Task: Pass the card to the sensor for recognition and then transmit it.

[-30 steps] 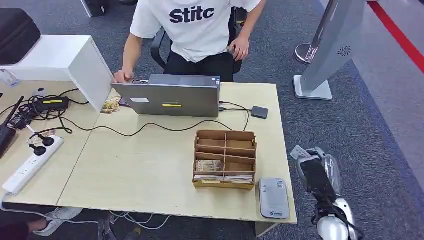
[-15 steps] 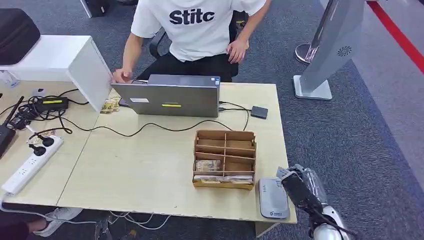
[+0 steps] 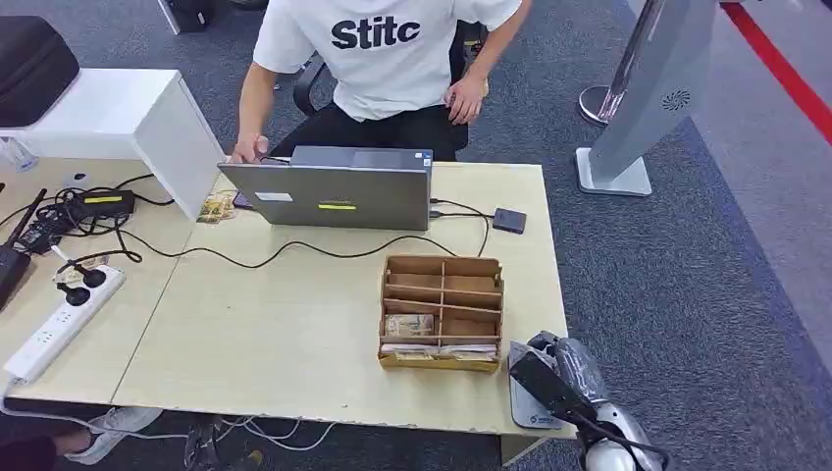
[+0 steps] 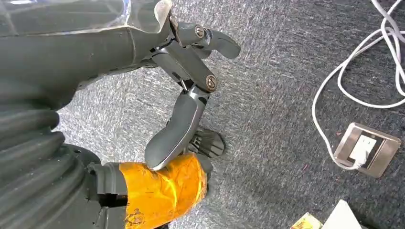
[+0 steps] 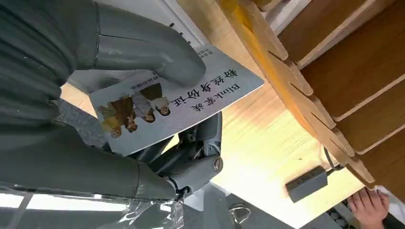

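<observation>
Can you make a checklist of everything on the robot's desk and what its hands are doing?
Surface: wooden table, mostly bare in the middle.
Job's things: card held over the grey sensor at the table's near right corner.
Clutter: wooden organizer with cards in its near slots, laptop, white box, small dark box.
Hands: right hand grips the card, thumb on top; left hand hangs over the carpet, holding nothing.
Cables: black cable crosses the table; power strip at the left edge.
Surroundings: person seated behind the laptop; grey stand on the carpet.
</observation>
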You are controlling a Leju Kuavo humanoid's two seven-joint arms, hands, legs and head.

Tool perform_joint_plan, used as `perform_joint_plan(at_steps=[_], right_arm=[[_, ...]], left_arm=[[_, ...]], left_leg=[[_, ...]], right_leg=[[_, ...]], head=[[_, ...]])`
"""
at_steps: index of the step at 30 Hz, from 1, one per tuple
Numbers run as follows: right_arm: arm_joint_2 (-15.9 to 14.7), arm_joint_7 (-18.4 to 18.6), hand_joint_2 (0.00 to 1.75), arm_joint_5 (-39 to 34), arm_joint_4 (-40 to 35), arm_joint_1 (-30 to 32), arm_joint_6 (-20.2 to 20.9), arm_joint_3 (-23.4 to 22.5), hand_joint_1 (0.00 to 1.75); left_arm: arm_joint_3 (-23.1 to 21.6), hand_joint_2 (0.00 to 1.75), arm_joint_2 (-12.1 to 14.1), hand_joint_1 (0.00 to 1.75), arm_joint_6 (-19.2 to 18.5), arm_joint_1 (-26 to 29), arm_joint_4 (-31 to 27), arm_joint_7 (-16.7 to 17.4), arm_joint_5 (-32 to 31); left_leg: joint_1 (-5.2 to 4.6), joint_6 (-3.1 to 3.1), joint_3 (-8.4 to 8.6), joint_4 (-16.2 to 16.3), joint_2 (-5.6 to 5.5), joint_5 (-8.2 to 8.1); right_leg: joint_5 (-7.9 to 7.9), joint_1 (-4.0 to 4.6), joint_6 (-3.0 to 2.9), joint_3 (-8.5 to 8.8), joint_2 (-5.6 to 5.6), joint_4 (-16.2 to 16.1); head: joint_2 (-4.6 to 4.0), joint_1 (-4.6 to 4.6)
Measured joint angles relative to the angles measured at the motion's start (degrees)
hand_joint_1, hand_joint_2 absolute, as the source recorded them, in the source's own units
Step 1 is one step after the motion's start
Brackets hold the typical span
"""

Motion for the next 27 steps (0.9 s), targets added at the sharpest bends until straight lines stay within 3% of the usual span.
perform_joint_plan(at_steps=[12, 20, 23, 27], right_arm=[[-0.39, 3.87, 1.75, 5.48, 0.04, -0.57, -6.92, 3.74, 1.75], [0.90, 8.55, 1.75, 12.64, -13.10, -1.84, -12.11, 3.02, 1.75], [2.79, 10.18, 1.75, 15.94, -18.94, -4.05, -10.75, 4.10, 1.75], [6.04, 12.24, 1.75, 13.44, -20.98, -8.05, -6.66, 9.36, 1.75]], left_arm=[[-0.02, 1.75, 0.04, 0.00, -0.26, -0.03, 0.00, 0.57, -1.68], [0.00, 1.75, -0.15, 0.00, 0.13, -0.02, 0.00, -0.13, -3.21], [0.00, 1.75, -0.61, 0.00, 0.52, -0.17, 0.00, -0.31, -4.39], [0.00, 1.75, -1.59, 0.00, 0.57, -0.70, 0.00, -0.26, -6.14]], left_leg=[[0.00, -0.01, 0.00, 0.00, 0.00, 0.01], [0.00, -0.01, -0.01, 0.00, 0.01, 0.01], [0.01, -0.01, 0.00, 0.00, 0.03, 0.01], [0.02, -0.04, 0.06, 0.00, 0.09, 0.04]], right_leg=[[0.00, 0.00, 0.00, 0.00, 0.00, 0.01], [0.01, -0.01, 0.00, -0.01, 0.02, 0.01], [0.01, 0.00, -0.01, 0.00, 0.04, 0.03], [0.01, 0.01, -0.02, -0.01, 0.10, 0.07]], head=[[0.00, 0.00], [0.00, 0.00], [0.00, 0.04], [0.00, 0.02]])
